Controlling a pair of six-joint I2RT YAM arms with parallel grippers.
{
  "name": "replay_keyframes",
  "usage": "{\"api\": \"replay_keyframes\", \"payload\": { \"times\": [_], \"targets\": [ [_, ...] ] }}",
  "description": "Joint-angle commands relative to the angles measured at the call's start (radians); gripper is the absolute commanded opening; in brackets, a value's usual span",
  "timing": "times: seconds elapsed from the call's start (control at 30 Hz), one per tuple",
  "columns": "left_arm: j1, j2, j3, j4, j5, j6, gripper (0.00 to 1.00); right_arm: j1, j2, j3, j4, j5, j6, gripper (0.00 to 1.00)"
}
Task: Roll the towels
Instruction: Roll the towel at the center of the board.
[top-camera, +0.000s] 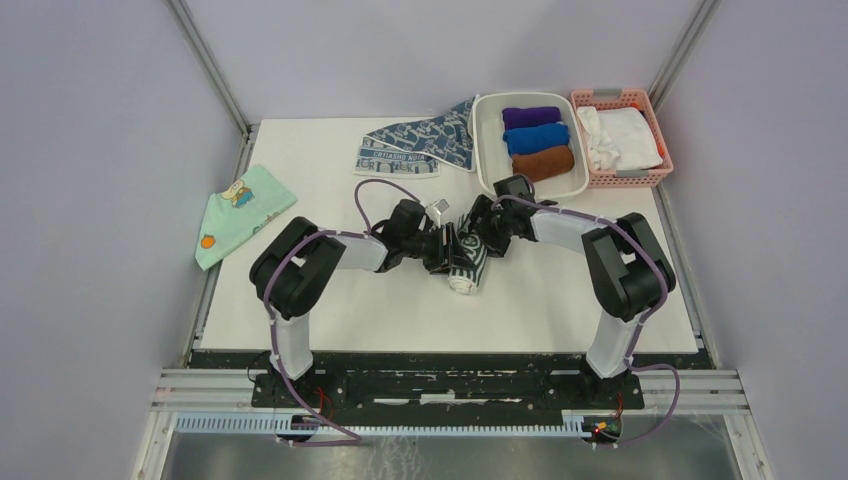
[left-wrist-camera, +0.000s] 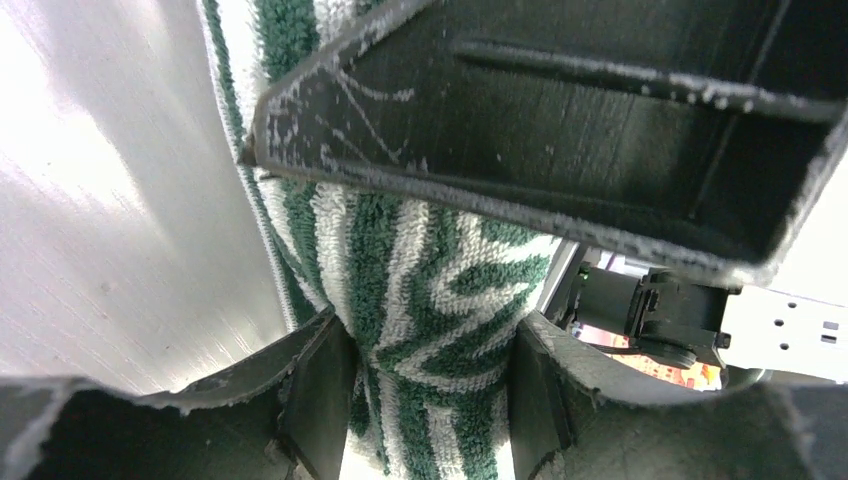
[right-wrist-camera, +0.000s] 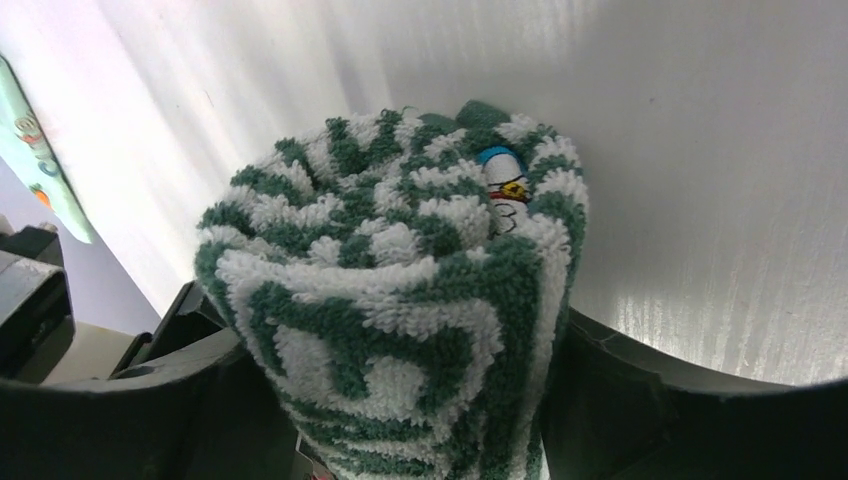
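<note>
1. Where the two arms meet, the left claw (left-wrist-camera: 425, 385) is closed on the dark green-and-white striped towel (right-wrist-camera: 400, 250), its fingers pressed against both sides of the cloth.
2. The right claw (right-wrist-camera: 405, 420) is opening around the same towel from the opposite side, with one finger on each flank.
3. That towel is rolled into a tight bundle with its spiral end showing. It sits over the middle of the surface (top-camera: 560, 290); whether it touches the surface is unclear.
4. The blue-grey patterned towel (top-camera: 425, 140) lies flat and unrolled at the far edge, just beside a white tub (top-camera: 484, 150).
5. The tub holds a purple roll (top-camera: 531, 117), a blue roll (top-camera: 536, 138) and a brown roll (top-camera: 543, 162). A pink basket (top-camera: 610, 97) holding white cloth (top-camera: 620, 135) stands to the right of the tub.
6. A mint-green cloth (top-camera: 240, 210) lies at the left edge.
</note>
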Motion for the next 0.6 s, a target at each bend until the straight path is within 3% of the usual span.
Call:
{"api": "replay_keyframes", "payload": {
  "times": [0.0,0.13,0.57],
  "targets": [
    [-0.018,0.073,-0.058,-0.098,-0.080,-0.015,0.57,0.041,0.019,0.048,-0.166,-0.043,-0.110,0.82],
    [-0.015,0.069,-0.070,-0.091,-0.087,-0.022,0.56,0.028,-0.027,0.025,-0.156,-0.089,-0.137,0.86],
    [-0.009,0.076,-0.103,-0.062,-0.081,-0.041,0.54,0.010,-0.033,-0.047,-0.088,-0.212,-0.145,0.87]
  ]
}}
